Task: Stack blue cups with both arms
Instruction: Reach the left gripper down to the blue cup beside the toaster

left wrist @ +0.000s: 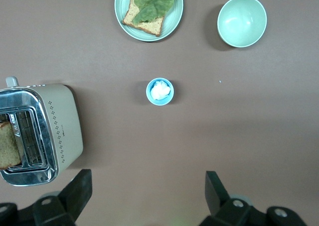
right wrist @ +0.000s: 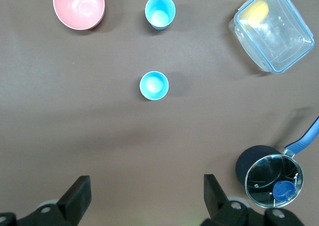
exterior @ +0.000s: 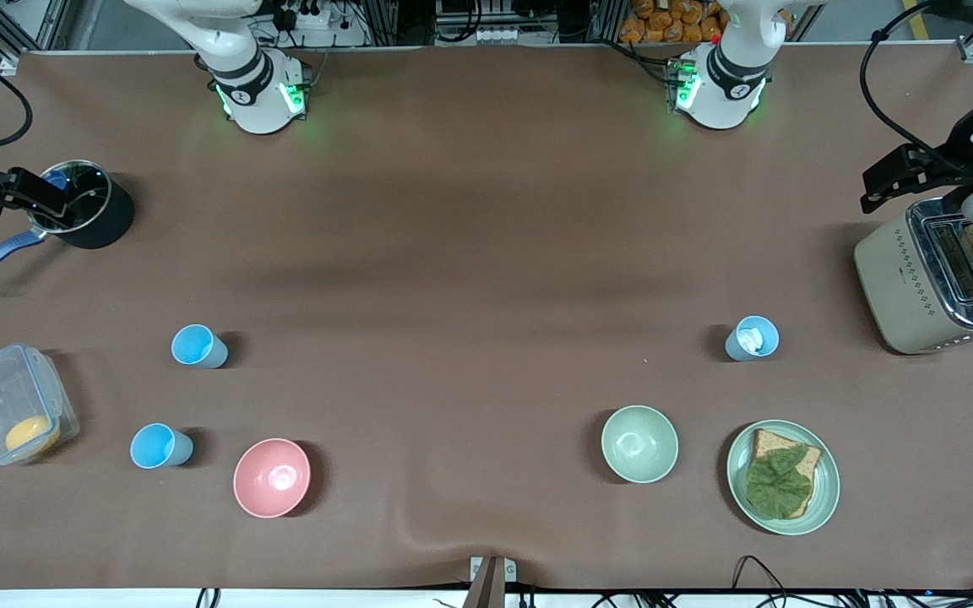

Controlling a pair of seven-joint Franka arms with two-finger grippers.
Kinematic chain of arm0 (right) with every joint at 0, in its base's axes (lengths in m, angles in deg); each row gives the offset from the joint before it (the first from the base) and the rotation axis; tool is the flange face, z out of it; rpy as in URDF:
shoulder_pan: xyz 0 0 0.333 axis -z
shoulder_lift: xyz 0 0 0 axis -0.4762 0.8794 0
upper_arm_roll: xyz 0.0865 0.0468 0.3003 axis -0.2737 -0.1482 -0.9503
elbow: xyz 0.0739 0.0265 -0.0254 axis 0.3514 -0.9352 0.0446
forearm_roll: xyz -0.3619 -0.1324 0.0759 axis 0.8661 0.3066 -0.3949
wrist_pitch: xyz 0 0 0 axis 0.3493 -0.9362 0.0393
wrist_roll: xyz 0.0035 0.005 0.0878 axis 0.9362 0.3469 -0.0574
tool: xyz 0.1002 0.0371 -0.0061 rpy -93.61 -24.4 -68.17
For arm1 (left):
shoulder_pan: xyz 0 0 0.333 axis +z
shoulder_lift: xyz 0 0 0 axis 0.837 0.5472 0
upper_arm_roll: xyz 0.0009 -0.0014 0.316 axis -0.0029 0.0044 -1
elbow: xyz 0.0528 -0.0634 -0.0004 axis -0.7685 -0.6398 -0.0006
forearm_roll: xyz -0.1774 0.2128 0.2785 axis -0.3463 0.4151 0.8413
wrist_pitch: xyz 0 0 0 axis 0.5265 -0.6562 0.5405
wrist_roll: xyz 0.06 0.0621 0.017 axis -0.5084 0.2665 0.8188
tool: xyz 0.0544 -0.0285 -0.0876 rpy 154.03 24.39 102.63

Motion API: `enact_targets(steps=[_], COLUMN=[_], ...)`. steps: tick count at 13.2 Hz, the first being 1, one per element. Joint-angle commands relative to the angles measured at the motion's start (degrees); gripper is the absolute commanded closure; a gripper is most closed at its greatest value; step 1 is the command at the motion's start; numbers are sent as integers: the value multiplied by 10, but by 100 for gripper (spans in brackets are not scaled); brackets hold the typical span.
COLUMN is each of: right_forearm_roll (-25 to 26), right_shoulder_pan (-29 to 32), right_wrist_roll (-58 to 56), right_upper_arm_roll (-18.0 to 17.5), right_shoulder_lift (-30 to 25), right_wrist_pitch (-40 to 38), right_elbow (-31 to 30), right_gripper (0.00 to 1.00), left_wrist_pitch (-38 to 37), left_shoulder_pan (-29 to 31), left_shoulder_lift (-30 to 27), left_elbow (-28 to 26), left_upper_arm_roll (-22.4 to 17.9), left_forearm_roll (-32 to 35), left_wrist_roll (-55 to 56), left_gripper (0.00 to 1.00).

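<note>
Three light-blue cups stand upright and apart on the brown table. Two are toward the right arm's end: one [exterior: 198,346] [right wrist: 154,85], and one nearer the camera [exterior: 160,446] [right wrist: 160,12] beside the pink bowl. The third [exterior: 752,338] [left wrist: 160,91] is toward the left arm's end and holds something white. My right gripper [right wrist: 147,196] is open and empty, high over the table between the pot and the cups. My left gripper [left wrist: 148,193] is open and empty, high over the table beside the toaster.
A pink bowl [exterior: 272,477], a pale green bowl [exterior: 639,444] and a plate with bread and lettuce [exterior: 782,477] sit near the front edge. A toaster with bread [exterior: 934,279], a clear lidded box [exterior: 13,405] and a black pot [exterior: 85,207] stand at the table's ends.
</note>
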Motion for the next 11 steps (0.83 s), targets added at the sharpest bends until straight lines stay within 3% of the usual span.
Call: enact_targets(steps=[1,7,11], right_forearm_roll=[-1,0,-1], right_shoulder_pan=[-6,-17,-18], right_wrist_roll=[1,2,3], right_upper_arm_roll=[5,6,5], right_shoulder_lift=[-9,-7,-7], right_wrist_pitch=[-8,-9,-9], right_elbow=[-2,-2,-2], right_gripper=[0,0,0], left_wrist_pitch=[-10,-12,57], left_shoulder_pan=[2,3,15], left_shoulder_lift=[-6,29,90], left_elbow=[6,-6,-79], left_upper_arm_roll=[-3,3,3], left_forearm_roll=[-4,38,33], left_wrist_roll=[-5,0,5], left_gripper=[0,0,0])
